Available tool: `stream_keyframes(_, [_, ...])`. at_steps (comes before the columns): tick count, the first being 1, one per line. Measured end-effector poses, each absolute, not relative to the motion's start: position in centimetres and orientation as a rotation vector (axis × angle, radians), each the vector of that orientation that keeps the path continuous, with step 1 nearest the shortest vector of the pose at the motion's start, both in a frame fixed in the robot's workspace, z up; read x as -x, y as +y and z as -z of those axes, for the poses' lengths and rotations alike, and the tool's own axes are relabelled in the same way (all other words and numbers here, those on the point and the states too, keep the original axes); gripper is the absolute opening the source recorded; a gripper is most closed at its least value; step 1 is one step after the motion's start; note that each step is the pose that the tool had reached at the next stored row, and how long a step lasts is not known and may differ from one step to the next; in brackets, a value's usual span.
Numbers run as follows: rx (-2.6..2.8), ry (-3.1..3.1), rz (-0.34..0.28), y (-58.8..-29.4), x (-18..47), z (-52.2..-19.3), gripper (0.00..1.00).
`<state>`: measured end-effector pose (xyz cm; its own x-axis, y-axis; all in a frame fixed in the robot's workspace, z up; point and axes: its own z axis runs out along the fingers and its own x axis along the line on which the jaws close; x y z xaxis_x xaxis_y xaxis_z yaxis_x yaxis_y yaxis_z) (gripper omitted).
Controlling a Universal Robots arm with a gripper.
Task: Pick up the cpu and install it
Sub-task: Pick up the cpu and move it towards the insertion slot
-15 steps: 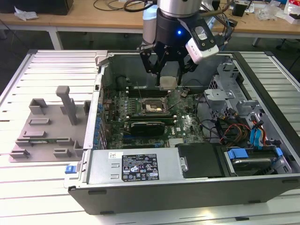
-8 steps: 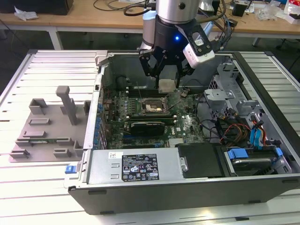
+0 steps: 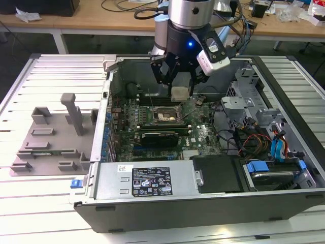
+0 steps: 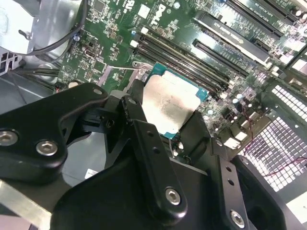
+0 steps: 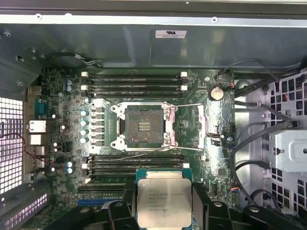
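1. Open dark grey metal computer case (image 3: pixel 203 211): it lies on its side on the slatted bench, interior exposed. The arm reaches down into it.
2. Large grey plastic tray with upright posts (image 3: pixel 51 137): it stands outside the case, on the exterior view's left, well apart from the arm. No chip is seen on it.
3. Green motherboard (image 3: pixel 203 137): it is mounted on the case floor, beneath the arm.
4. Black two-fingered gripper (image 4: pixel 168 120): closed down to chip width, its fingers bearing on two opposite edges of the chip. It hangs above the board, clear of it.
5. Dark square socket frame with a metal rim (image 5: pixel 143 127): the contact field is exposed and nothing is seated in it.
6. Small flat square cpu with a pale silvery metal top (image 5: pixel 164 201): it is held in the gripper, level, top face up. In the first wrist view it sits over the memory slots just beside the socket, not over it.
7. Finding: pick-up judged complete. Alignment over the socket and seating are not yet done.
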<state>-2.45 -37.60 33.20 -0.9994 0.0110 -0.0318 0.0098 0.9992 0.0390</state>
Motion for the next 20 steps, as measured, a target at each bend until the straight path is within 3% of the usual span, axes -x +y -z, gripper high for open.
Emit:
stream_keyframes(12, [-0.016,3.109,-0.06,-37.1,2.5,-31.7,0.55])
stream_keyframes(20, [-0.016,3.109,-0.06,-34.7,3.4,-29.2,0.55])
